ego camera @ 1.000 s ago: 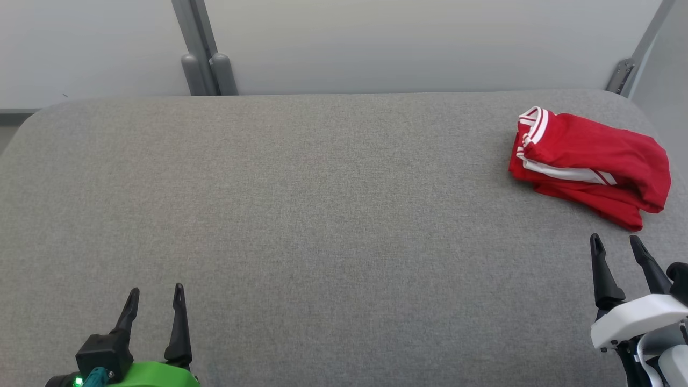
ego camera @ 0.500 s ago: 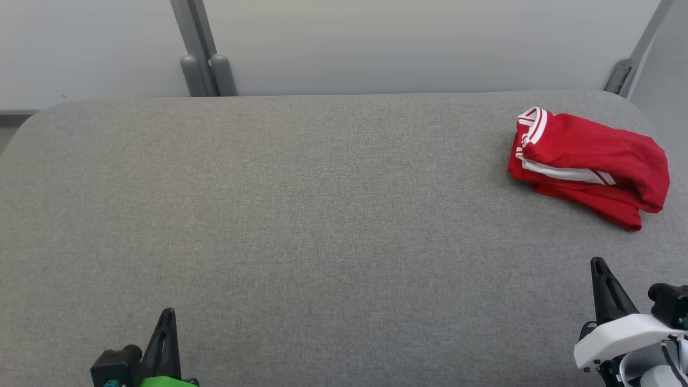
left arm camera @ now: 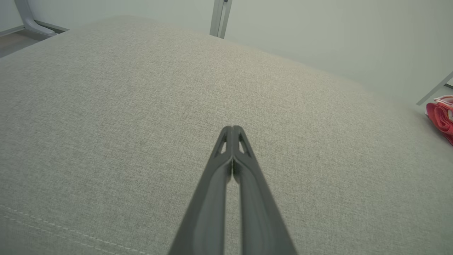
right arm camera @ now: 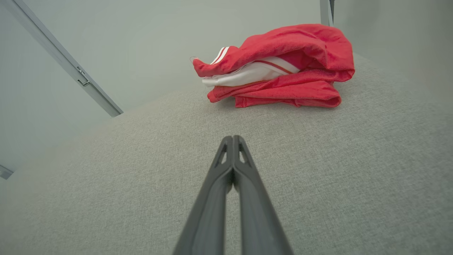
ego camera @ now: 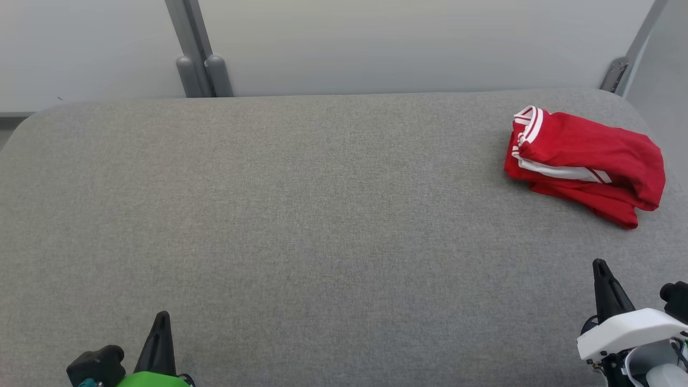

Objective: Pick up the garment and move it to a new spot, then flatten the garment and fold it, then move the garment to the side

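Observation:
The garment (ego camera: 583, 164) is red with white stripes and lies folded in a small stack at the far right of the grey padded table (ego camera: 322, 215). The right wrist view has the garment (right arm camera: 279, 67) straight ahead, well beyond the fingertips. My right gripper (ego camera: 601, 269) hovers near the table's front right, below the garment and apart from it, shut with nothing held (right arm camera: 233, 139). At the front left my left gripper (ego camera: 161, 318) is shut and empty too (left arm camera: 232, 129). A sliver of the garment (left arm camera: 440, 118) peeks in at the left wrist view's right edge.
A pale wall runs behind the table, with a grey post (ego camera: 196, 59) at the back left and a slanted metal bar (ego camera: 626, 54) at the back right. The wide grey surface stretches between the two grippers.
Both grippers have gone from open to shut and drawn back toward the table's front edge. The garment has stayed in place; the camera shifted slightly.

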Tool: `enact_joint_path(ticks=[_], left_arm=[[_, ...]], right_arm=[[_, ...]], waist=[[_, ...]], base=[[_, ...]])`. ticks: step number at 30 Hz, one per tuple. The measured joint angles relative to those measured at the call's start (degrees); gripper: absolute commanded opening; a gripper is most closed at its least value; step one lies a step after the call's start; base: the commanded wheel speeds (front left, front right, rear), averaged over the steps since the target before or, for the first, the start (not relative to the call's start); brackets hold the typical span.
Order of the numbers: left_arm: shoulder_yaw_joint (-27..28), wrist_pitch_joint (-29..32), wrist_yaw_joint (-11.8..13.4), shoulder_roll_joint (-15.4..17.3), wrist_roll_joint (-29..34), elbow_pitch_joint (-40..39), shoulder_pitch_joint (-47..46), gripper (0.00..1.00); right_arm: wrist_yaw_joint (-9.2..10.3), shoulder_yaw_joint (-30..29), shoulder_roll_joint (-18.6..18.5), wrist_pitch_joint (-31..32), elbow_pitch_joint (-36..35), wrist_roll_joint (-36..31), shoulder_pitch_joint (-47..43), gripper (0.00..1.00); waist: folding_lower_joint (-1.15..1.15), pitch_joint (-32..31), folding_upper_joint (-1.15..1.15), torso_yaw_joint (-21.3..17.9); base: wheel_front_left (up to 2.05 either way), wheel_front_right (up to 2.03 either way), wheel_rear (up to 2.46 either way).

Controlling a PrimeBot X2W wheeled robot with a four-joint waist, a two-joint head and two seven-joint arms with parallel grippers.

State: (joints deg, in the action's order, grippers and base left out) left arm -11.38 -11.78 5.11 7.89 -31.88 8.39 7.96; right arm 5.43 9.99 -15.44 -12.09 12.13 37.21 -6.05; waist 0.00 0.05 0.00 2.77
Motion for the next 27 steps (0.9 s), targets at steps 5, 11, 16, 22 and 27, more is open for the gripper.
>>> enact_joint_path(ticks=[5,11,16,22,27], left_arm=[[0.8,1.2,-0.9,-0.3,-3.7,0.1,-0.1,0.0],[1.8,2.2,-1.6,-0.8,-7.5,0.3,-0.2,0.0],[2.4,3.0,-2.1,-1.0,-10.8,0.5,-0.9,0.0],[3.4,4.2,-2.8,-1.1,-14.7,1.0,-1.3,0.0],[4.0,5.1,-3.4,-1.2,-18.1,1.4,-2.0,0.0]], right_arm=[[-0.88,-1.1,0.9,1.1,0.0,3.3,0.3,0.0],[-1.41,-2.2,1.6,2.3,0.1,6.8,1.0,0.0],[-2.04,-3.0,2.4,3.2,0.3,9.8,1.2,0.0],[-2.94,-4.1,3.2,4.4,0.6,13.3,2.1,0.0],[-3.45,-5.0,4.0,5.4,0.8,16.3,2.3,0.0]], waist=[[0.0,0.0,0.0,-0.2],[0.0,0.0,0.0,-0.4],[0.0,0.0,0.0,-0.5],[0.0,0.1,0.0,-0.7],[0.0,0.1,0.0,-0.8]], base=[[0.0,0.0,0.0],[0.0,0.0,0.0],[0.0,0.0,0.0],[0.0,0.0,0.0],[0.0,0.0,0.0]])
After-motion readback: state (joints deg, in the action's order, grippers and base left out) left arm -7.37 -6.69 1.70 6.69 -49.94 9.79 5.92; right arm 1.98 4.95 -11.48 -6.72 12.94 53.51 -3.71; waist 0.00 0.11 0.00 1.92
